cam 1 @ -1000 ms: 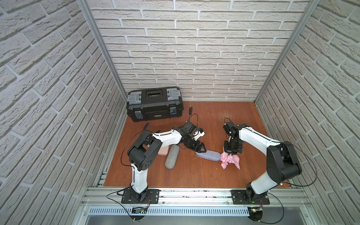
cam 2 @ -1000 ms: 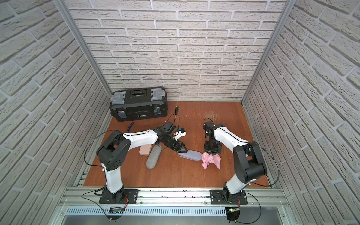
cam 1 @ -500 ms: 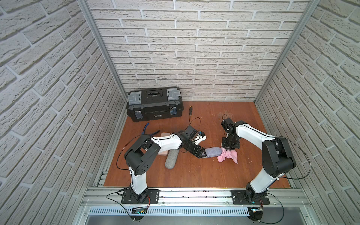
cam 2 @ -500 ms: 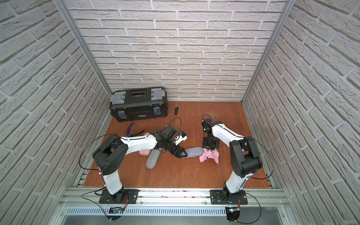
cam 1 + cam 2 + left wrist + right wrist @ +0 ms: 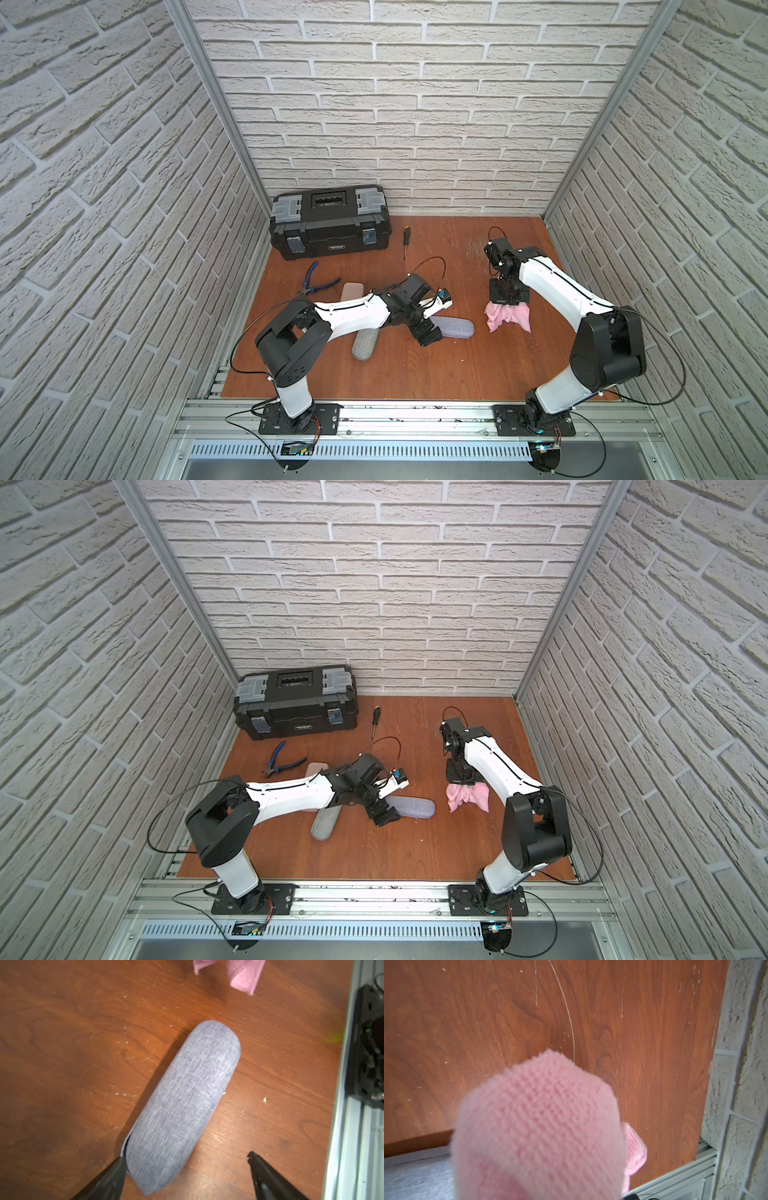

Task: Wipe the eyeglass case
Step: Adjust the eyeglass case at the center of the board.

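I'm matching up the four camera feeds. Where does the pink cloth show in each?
Top view: pink cloth, right of centre.
Top view: cloth again right of centre.
Left wrist: cloth at the upper edge, cut off.
Right wrist: cloth fills the lower middle, close and blurred.
Shared landmark: blue eyeglass case, next to the cloth in all four; only a corner sliver in the right wrist view.

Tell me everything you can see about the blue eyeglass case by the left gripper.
The blue eyeglass case is a long, round-ended shell covered in woven bluish-grey fabric, closed, with a sliver of pale lining at its seam. It lies flat on the wooden table, one end beneath the open left gripper; one finger hovers over its edge.
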### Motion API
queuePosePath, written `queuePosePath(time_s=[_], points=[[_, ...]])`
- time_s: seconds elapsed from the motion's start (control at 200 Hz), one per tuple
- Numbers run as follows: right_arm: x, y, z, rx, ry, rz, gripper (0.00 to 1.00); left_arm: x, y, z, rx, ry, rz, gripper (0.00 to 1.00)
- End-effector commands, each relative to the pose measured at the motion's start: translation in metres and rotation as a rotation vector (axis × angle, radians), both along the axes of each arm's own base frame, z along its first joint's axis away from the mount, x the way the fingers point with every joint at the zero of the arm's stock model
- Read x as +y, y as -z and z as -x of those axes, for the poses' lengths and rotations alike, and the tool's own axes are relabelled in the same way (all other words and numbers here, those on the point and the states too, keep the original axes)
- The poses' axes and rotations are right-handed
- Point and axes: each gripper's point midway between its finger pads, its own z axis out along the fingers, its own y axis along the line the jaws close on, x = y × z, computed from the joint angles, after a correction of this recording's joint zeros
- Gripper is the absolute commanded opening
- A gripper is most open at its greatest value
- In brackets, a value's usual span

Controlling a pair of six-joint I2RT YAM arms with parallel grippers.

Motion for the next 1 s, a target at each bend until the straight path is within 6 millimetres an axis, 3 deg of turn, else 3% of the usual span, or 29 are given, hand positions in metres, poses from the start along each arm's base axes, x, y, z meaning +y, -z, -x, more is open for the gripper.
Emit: queuePosePath(time_s=[0.0, 0.2, 0.43, 0.665, 0.805, 0.995], points=[[0.013, -0.005, 0.012, -0.012, 0.016, -0.082, 0.02, -0.011, 0.0, -0.014, -0.1, 0.097, -0.002, 0.94], [0.016, 0.001, 0.018, 0.004, 0.004, -0.081, 0.02, -0.02, 0.009, -0.021, -0.076, 0.154, -0.033, 0.95], [0.027, 0.0, 0.018, -0.01, 0.006, -0.146, 0.02, -0.017, 0.028, -0.002, 0.039, 0.224, -0.073, 0.94], [0.058, -0.001, 0.024, -0.035, 0.057, -0.336, 0.02, -0.015, 0.04, -0.005, 0.023, 0.199, -0.082, 0.84], [0.064, 0.001, 0.031, -0.049, 0.086, -0.332, 0.02, -0.019, 0.039, -0.011, -0.004, 0.158, -0.076, 0.76], [0.107, 0.019, 0.026, -0.044, 0.12, -0.471, 0.02, -0.018, 0.039, -0.007, -0.02, 0.142, -0.071, 0.7]])
